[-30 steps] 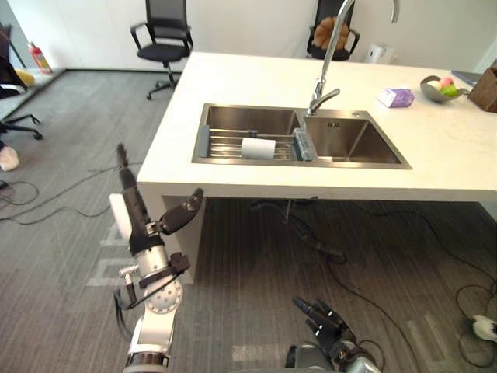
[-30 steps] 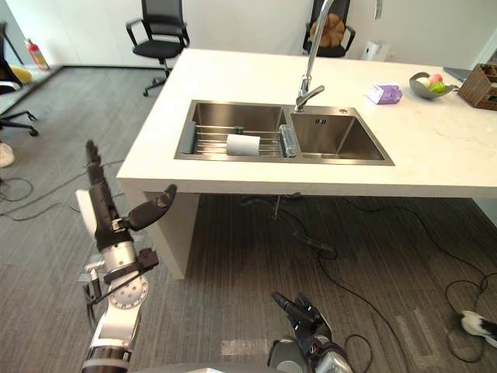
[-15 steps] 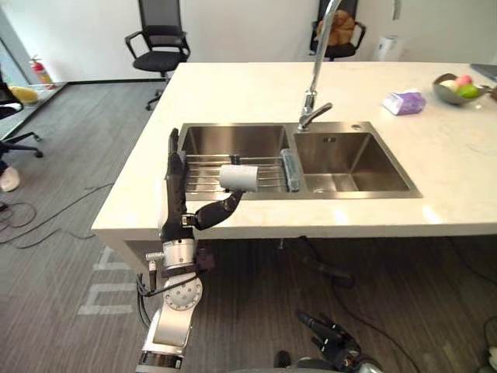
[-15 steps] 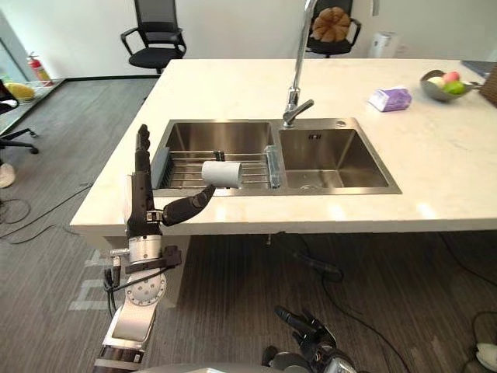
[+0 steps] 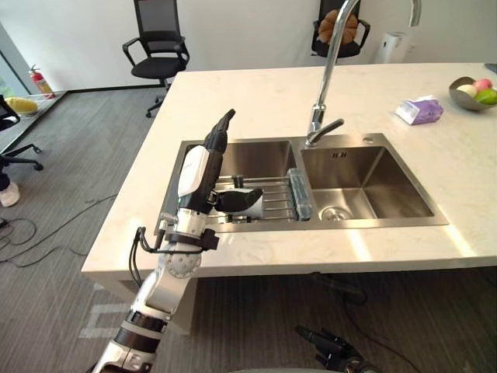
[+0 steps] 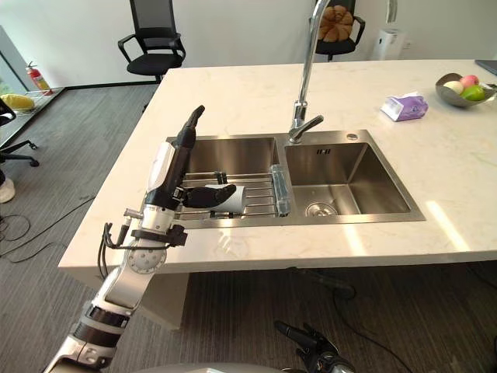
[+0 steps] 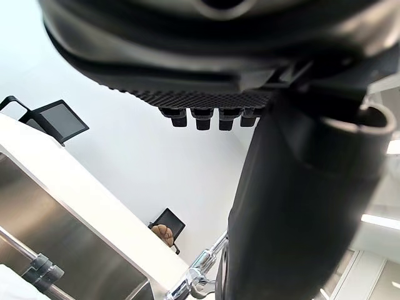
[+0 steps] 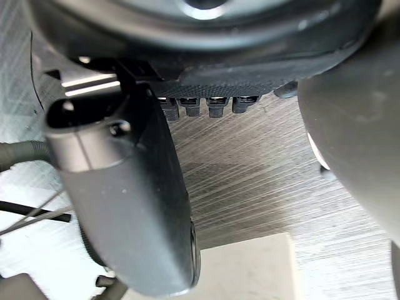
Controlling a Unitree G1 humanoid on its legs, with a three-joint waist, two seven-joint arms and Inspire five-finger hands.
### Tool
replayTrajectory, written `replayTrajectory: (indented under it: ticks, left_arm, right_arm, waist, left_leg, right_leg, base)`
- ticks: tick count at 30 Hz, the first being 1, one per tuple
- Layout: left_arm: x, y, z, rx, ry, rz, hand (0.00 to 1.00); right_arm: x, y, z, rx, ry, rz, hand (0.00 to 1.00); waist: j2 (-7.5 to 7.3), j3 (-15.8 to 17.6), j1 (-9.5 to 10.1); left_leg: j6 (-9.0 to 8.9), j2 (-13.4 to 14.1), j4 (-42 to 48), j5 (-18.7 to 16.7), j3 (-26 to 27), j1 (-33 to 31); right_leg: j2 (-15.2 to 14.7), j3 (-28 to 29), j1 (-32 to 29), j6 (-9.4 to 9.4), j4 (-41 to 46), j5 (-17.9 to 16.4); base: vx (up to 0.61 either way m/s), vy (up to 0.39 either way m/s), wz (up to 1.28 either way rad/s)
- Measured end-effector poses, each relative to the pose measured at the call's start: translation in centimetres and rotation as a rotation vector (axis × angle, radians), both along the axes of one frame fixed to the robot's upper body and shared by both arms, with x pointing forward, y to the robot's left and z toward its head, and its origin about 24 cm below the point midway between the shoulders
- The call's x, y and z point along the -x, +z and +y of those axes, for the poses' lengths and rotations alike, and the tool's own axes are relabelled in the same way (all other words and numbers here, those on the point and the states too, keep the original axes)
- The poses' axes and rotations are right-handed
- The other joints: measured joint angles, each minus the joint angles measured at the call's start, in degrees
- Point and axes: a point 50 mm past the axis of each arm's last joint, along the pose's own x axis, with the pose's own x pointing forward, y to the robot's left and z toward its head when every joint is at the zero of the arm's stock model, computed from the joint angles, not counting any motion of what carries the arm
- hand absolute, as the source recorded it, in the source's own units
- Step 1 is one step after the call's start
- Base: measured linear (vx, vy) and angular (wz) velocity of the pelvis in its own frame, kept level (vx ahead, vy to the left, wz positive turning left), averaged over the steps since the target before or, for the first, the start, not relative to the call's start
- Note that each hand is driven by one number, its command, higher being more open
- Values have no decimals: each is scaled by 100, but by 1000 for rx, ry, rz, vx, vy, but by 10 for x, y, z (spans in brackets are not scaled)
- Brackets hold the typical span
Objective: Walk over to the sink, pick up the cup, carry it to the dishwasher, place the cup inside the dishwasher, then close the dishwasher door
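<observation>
A white cup lies on its side on a wire rack across the left basin of the steel sink. My left hand is raised over that basin's left edge, open, with straight fingers pointing up. Its thumb reaches across in front of the cup and ends near the cup's right end; I cannot tell whether it touches. My right hand hangs low over the floor in front of the counter, its fingers relaxed and holding nothing.
A tall faucet stands between the basins; the right basin has a bare drain. On the white counter lie a purple pack and a fruit bowl. Office chairs stand behind, and cables lie on the floor.
The camera has come closer to the sink. My left hand has moved forward from in front of the counter to over the left basin, with its thumb now in front of the cup.
</observation>
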Motion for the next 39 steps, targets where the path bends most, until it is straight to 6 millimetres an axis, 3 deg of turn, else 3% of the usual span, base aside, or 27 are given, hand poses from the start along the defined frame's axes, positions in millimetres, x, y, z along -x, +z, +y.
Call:
replayTrajectory:
  ticks: [4, 9, 13, 21, 24, 39]
  left_arm:
    - [-13, 1, 9, -100, -14, 84, 100]
    - [-29, -11, 10, -259, -48, 227, 100]
    - [-39, -18, 24, -341, -18, 322, 100]
    - [-53, -15, 37, -408, 16, 375, 100]
    - [-59, -17, 48, -436, 58, 400, 100]
    - [-59, -44, 75, -562, 132, 536, 100]
  right_arm:
    - [-3, 0, 0, 8, 12, 9, 100]
    - [-4, 0, -1, 9, 30, 24, 100]
    - [0, 0, -1, 9, 43, 39, 100]
    - [40, -5, -14, 24, 3, 152, 100]
    - [43, -5, -14, 24, -7, 147, 100]
    - [43, -5, -12, -3, -19, 122, 100]
  waist:
    - [-1, 0, -94]
    - [-3, 1, -209]
    - [-10, 6, -424]
    - [-52, 14, -637]
    - [-55, 17, -699]
    - [-62, 37, -822]
  left_leg:
    - [-13, -14, -98, 8, 134, 92]
    - [-27, -46, -98, 52, 199, 165]
    - [-58, -36, -146, 96, 298, 167]
    - [1, -117, -299, 167, 419, 221]
    - [1, -124, -328, 165, 425, 257]
    - [-6, -105, -339, 139, 601, 271]
  right_leg:
    - [27, 142, 0, 36, -60, 24]
    - [18, 262, 62, 131, -156, 96]
    - [28, 368, 48, 169, -318, 231]
    - [17, 494, 47, 206, -455, 378]
    - [24, 575, 39, 219, -455, 386]
    - [35, 765, -47, 245, -452, 417]
  base:
    - [-22, -1, -22]
    - [-93, -9, -11]
    - [-95, -10, -13]
    - [4, 5, -8]
    - [29, 4, -14]
    - [-17, -10, -6]
